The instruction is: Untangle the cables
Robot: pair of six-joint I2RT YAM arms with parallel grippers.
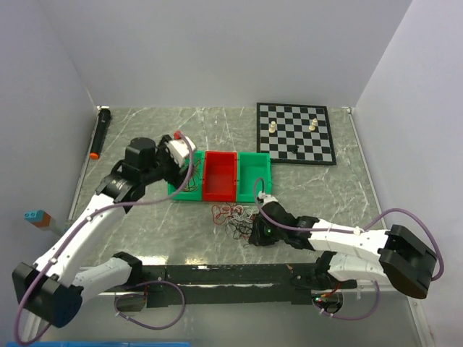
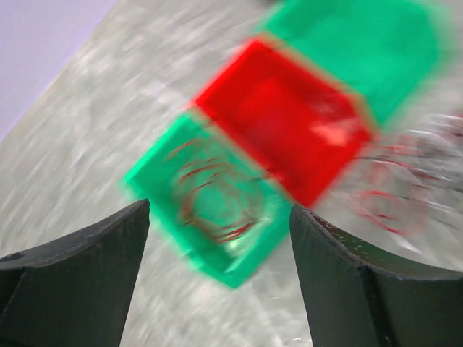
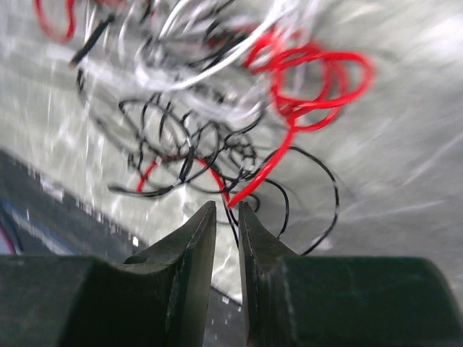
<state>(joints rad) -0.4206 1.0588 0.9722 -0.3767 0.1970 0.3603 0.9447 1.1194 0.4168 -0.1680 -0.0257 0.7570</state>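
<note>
Red cables [image 2: 217, 199], seemingly inside green bin [image 2: 153, 173]

1. Motion blur smears the green bin [image 2: 217, 217] and the red cables [image 2: 213, 189] inside it.
2. The far cables [image 3: 210, 79] blur; whether the right gripper [image 3: 226, 213] pinches a strand is unclear.
3. From above, the left gripper [image 1: 182, 168] hides part of that bin; the chess pieces [image 1: 272, 128] are too small to identify.
</note>
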